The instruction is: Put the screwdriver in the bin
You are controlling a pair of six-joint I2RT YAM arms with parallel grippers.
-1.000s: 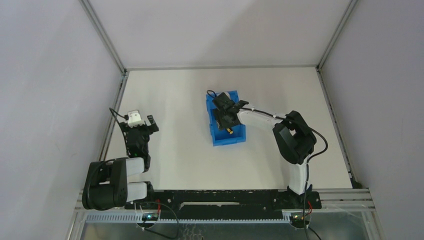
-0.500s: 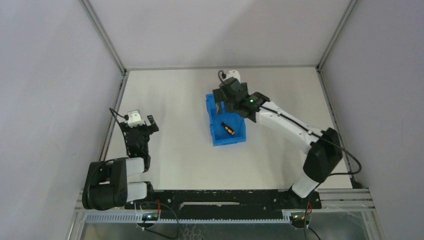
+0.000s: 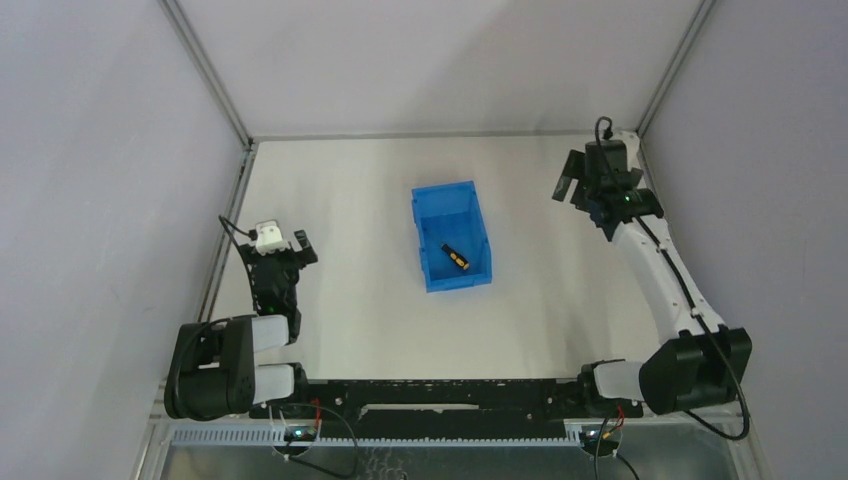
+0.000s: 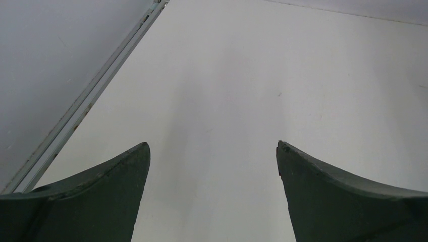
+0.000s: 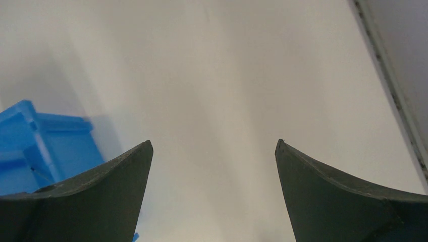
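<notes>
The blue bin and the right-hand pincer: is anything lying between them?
Nothing: the top view shows only bare table between the bin and the right pincer, and the right wrist view agrees.

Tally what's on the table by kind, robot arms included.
Blue bin: 1
Screwdriver: 1, lying inside the bin
Robot arms: 2, left arm and right arm
Total: 4

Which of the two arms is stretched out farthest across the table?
The right arm: it extends all the way to the far right corner. The left arm sits folded close to its base.
</notes>
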